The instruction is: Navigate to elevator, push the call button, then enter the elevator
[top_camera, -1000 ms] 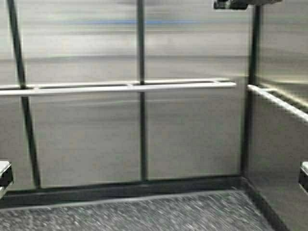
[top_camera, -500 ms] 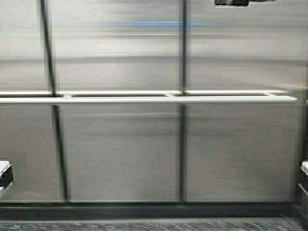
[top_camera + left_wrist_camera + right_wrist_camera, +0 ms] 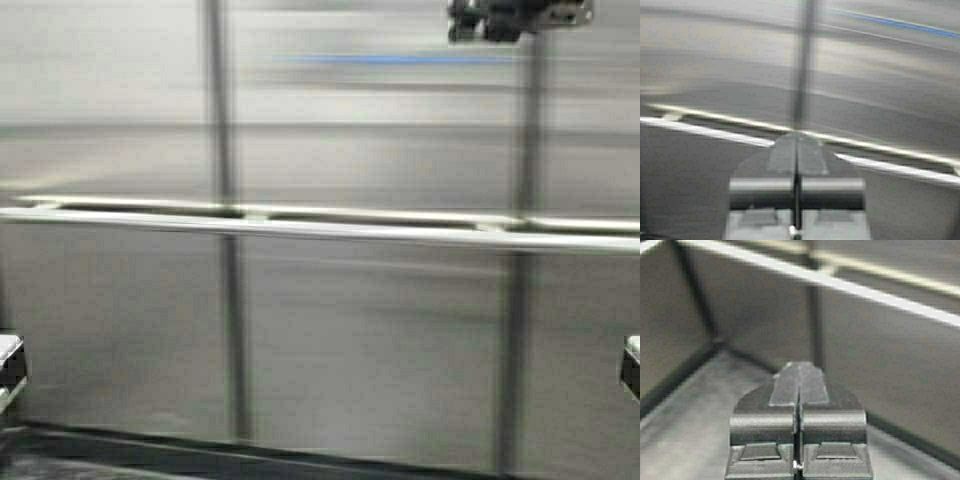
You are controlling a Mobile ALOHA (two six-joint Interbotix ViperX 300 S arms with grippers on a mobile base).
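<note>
The robot had turned since the earlier frames: in the high view the dark panel seams slid rightward, the side-wall corner seen a second ago at the right left the frame, and the floor shrank to a sliver at the lower left. The elevator (image 3: 360, 340) filled the view from inside, its steel wall crossing the whole frame, with the handrail (image 3: 330, 228) running from left edge to right edge at mid height and sloping slightly down to the right.

Only small bits of the arms showed at the lower left and lower right edges of the high view, and the right claw at its top right. The wrist views showed more. The left claw (image 3: 796, 150) was pinched shut on nothing, pointing at the wall, its tip lying against the handrail (image 3: 705, 131) line in the picture. The right claw (image 3: 799, 382) was likewise closed and empty, aimed at a lower corner where wall panels met the floor (image 3: 695, 415), a corner the high view did not show.

The call button was in no view.

Wall stood close ahead; open floor showed only in the right wrist view and at the lower left of the high view.
</note>
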